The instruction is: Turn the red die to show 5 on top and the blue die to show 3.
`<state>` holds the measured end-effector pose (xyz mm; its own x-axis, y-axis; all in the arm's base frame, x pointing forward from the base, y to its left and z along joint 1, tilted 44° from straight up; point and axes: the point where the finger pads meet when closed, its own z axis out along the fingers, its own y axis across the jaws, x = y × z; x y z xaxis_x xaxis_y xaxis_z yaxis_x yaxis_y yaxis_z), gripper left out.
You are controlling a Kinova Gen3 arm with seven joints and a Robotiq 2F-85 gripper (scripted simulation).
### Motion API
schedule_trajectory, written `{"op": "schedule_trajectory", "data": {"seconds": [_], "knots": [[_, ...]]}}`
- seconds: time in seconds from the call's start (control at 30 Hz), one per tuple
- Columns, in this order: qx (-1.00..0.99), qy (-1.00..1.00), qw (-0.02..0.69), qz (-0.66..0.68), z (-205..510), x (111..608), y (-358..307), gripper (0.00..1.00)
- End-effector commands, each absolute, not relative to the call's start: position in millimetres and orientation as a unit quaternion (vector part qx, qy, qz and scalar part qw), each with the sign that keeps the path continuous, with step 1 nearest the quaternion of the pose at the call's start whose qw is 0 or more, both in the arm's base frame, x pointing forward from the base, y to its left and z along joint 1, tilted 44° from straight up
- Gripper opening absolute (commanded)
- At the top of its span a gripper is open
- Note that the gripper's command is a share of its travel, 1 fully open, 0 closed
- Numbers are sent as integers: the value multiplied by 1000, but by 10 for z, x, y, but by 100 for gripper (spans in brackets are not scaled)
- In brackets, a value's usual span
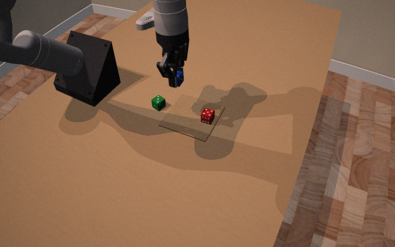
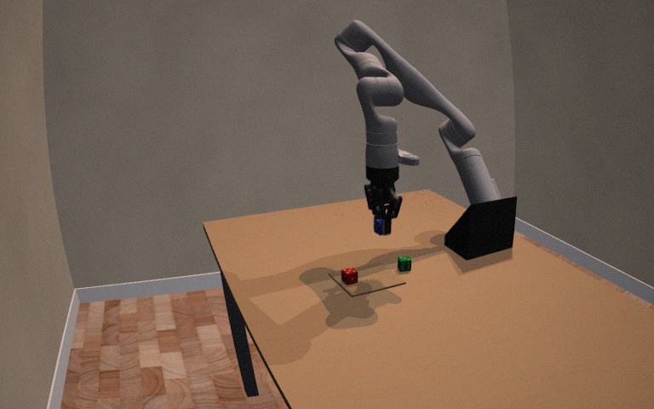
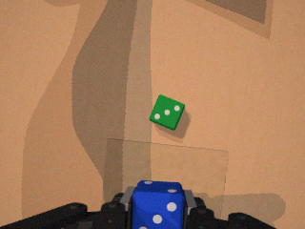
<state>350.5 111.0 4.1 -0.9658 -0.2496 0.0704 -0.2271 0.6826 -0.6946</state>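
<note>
My gripper (image 1: 174,77) points straight down and is shut on the blue die (image 1: 179,77), holding it in the air above the mat. In the wrist view the blue die (image 3: 158,212) sits between the fingers with its three-pip face towards the camera. The thin tan mat (image 1: 192,117) lies flat on the table. The red die (image 1: 207,116) rests on the mat near its right edge, five pips on top. The green die (image 1: 158,102) sits on the table just left of the mat, off it, and shows three pips in the wrist view (image 3: 168,113).
The arm's black wedge-shaped base (image 1: 88,68) stands at the back left of the table. The table's right edge (image 1: 303,162) drops to a wood floor.
</note>
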Motion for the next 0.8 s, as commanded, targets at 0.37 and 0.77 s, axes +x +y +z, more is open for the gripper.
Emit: {"op": "schedule_trajectory", "data": {"seconds": [0.37,0.77], "knots": [[-122,918,12,-377,-3,3476,1085,26],[-122,918,12,-377,-6,3473,1082,26]]}}
